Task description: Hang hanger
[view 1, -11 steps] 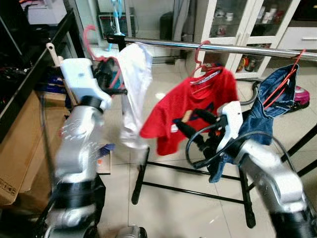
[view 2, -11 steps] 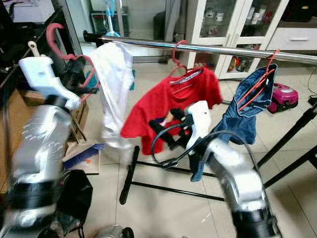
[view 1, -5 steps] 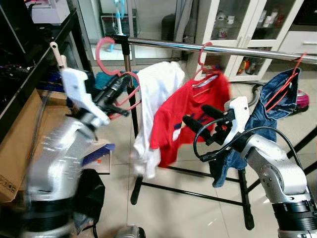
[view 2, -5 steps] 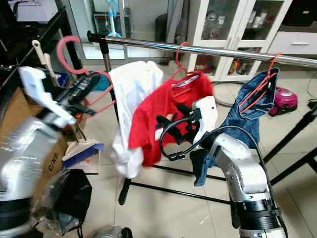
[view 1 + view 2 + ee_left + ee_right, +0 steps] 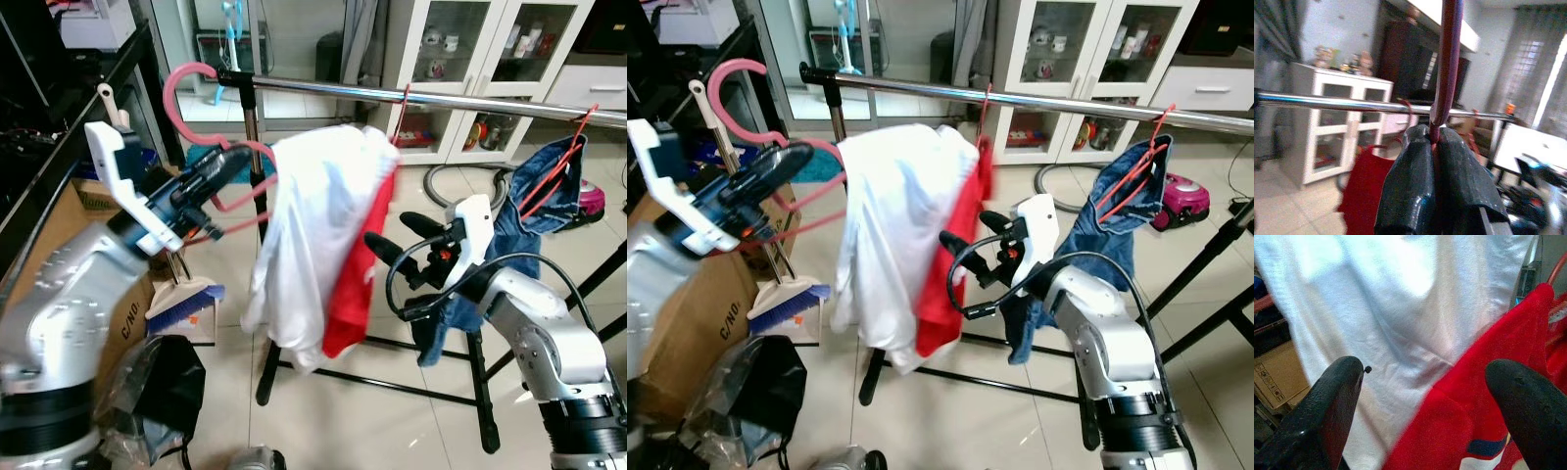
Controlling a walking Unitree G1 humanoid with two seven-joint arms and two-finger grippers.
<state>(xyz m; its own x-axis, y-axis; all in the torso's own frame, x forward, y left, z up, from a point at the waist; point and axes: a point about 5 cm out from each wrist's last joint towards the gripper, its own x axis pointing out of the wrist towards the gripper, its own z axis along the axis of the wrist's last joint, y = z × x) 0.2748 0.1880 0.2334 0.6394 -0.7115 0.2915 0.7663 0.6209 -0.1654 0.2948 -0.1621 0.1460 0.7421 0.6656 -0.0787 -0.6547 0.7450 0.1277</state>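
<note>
My left gripper [image 5: 235, 164] is shut on the neck of a pink hanger [image 5: 196, 83]; the left wrist view shows both fingers [image 5: 1410, 196] clamped on its stem [image 5: 1447, 58]. A white shirt [image 5: 313, 235] hangs from that hanger, draped in front of a red shirt [image 5: 351, 299] on the silver rail [image 5: 460, 98]. The hanger's hook stands just left of the rail's end, apart from it. My right gripper [image 5: 394, 231] is open close beside both shirts, with the white shirt [image 5: 1400, 308] and red shirt [image 5: 1474, 431] right before its fingers.
Blue jeans [image 5: 544, 191] hang on a red hanger further right on the rail. The rack's black legs [image 5: 372, 382] cross the tiled floor. A cardboard box [image 5: 69, 255], a brush [image 5: 186, 294] and a black bag [image 5: 162, 377] lie left. White glass cabinets [image 5: 470, 49] stand behind.
My left arm has carried the pink hanger with the white shirt to the right, so it now covers most of the red shirt. The right gripper has stayed nearly put.
</note>
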